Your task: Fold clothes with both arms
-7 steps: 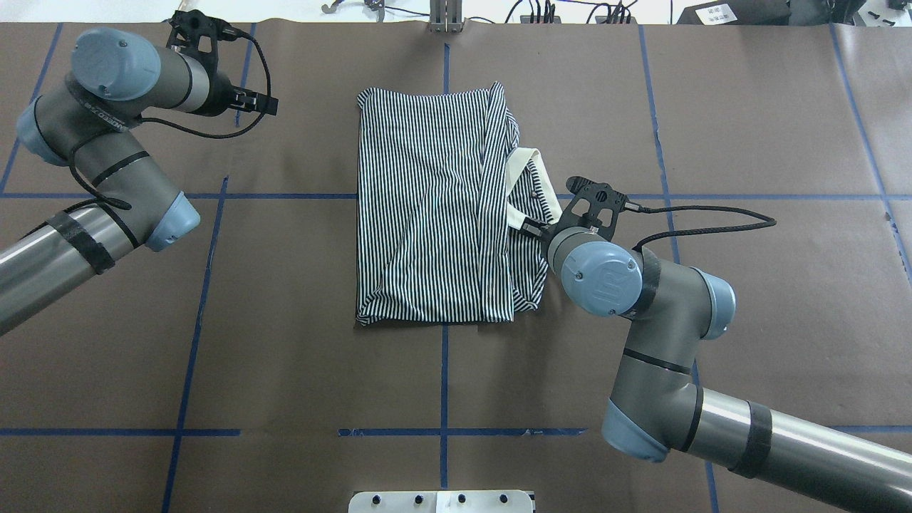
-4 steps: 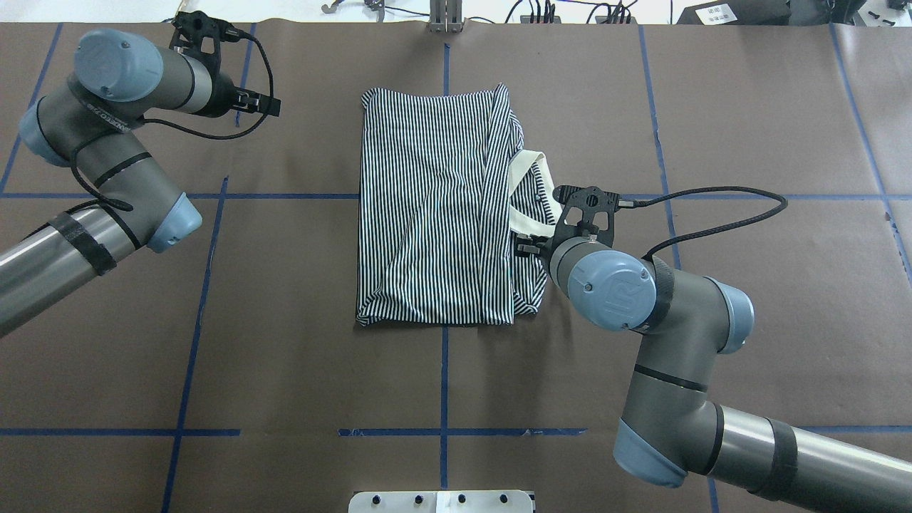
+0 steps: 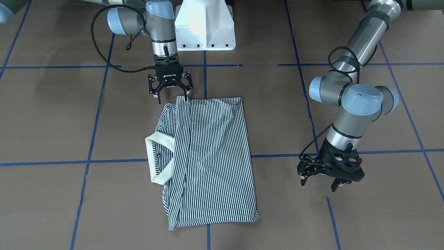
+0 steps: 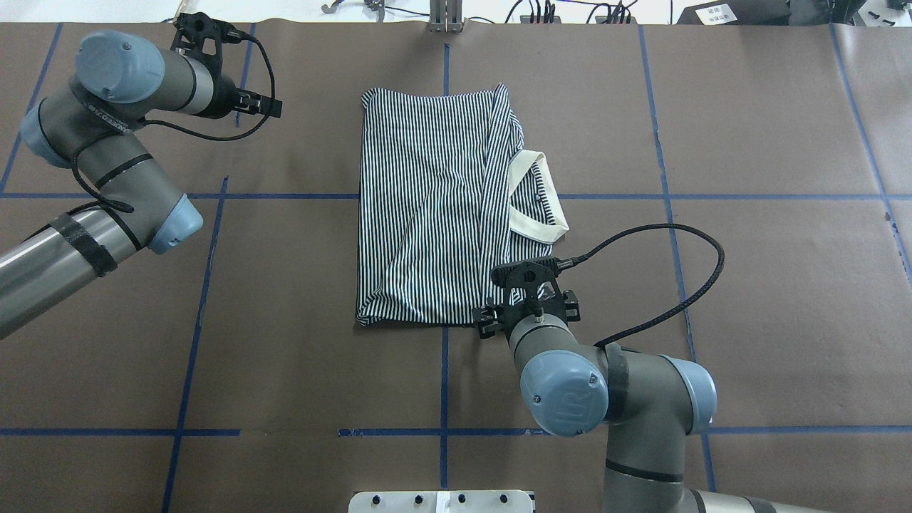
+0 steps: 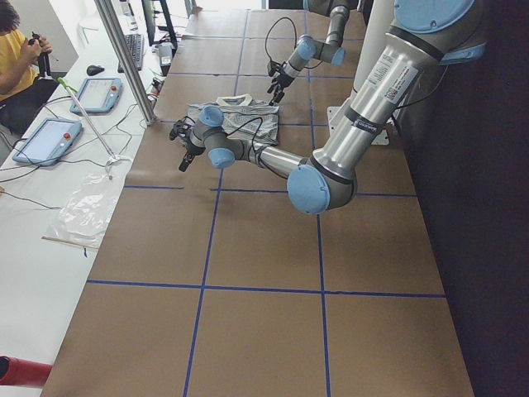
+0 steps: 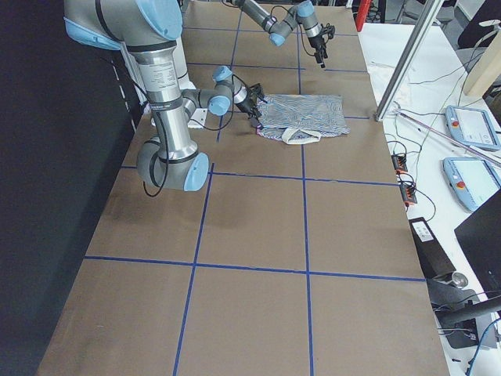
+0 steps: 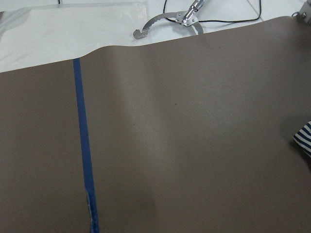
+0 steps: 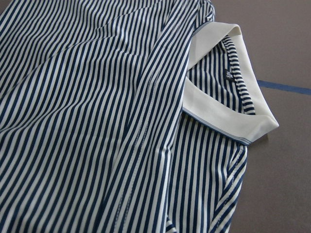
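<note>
The right gripper (image 3: 171,94) hangs fingers-down with its jaws spread and nothing between them. It sits right at the shirt's corner nearest the robot, on the collar side, with one fingertip over the striped edge and the other over bare table (image 4: 712,107). I can't tell whether it touches the cloth. A second ago it was further out along that same side, working in by the collar (image 4: 536,191). It has since drawn back toward the robot's base, and the collar now lies flat and let go. To my eye the tidying at the collar is finished and the arm is lining up on the corner for the next fold. The left gripper (image 3: 319,183) has scarcely stirred. It is also spread and empty, parked well off the shirt's other side, so that half of the job hasn't started. The shirt (image 4: 427,214) lies in the middle of the table, already folded into a tidy oblong. Its long side runs straight away from the robot toward the far edge, the same way as the stripes. The collar pokes out sideways at mid-length, opening toward the robot's right.
</note>
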`<state>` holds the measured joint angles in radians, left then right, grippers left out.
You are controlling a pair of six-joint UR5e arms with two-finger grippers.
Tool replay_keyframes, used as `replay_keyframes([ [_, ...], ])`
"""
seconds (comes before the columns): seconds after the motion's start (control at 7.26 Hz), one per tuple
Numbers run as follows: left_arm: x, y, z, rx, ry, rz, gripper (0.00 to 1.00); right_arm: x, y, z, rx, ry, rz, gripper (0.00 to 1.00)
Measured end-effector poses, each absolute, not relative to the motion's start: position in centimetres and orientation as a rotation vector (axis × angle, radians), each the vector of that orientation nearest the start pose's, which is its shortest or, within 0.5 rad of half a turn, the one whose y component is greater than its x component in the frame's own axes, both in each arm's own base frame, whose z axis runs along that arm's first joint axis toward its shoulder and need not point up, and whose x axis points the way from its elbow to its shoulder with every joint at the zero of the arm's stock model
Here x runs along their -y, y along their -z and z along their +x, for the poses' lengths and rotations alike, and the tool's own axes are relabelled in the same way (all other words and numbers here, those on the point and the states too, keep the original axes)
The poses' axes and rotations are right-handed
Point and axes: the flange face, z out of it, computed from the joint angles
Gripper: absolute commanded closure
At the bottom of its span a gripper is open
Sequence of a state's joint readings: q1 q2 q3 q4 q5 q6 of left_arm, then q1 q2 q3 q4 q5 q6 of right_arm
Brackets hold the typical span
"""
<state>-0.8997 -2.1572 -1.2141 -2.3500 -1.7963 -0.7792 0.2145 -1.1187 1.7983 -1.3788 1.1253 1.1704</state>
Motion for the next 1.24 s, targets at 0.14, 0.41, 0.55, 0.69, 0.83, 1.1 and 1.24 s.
replay_keyframes([
  [0.14,65.8,-39.5,38.1,-0.82,-0.016,0.614,0.0,29.5,-27.0,-58.1,0.657,0.05,0.698,0.23],
  [0.41,65.7,-39.6,38.2,-0.82,-0.017,0.613,0.0,28.1,-26.2,-59.2,0.611,0.158,0.756,0.37],
  [0.55,65.7,-39.8,38.1,-0.819,-0.017,0.611,0.0,27.8,-26.4,-59.5,0.591,0.196,0.773,0.42],
  [0.69,65.6,-39.9,38.1,-0.818,-0.017,0.61,0.0,27.7,-26.5,-59.7,0.57,0.233,0.789,0.43],
  [0.83,65.6,-40.0,38.1,-0.817,-0.017,0.61,0.0,27.7,-26.5,-59.8,0.556,0.265,0.801,0.43],
  [1.1,65.5,-40.3,38.1,-0.814,-0.017,0.607,0.0,27.4,-26.6,-60.0,0.541,0.305,0.81,0.47],
  [1.24,65.5,-40.4,38.0,-0.814,-0.017,0.606,0.0,27.3,-26.8,-60.1,0.534,0.318,0.812,0.5],
])
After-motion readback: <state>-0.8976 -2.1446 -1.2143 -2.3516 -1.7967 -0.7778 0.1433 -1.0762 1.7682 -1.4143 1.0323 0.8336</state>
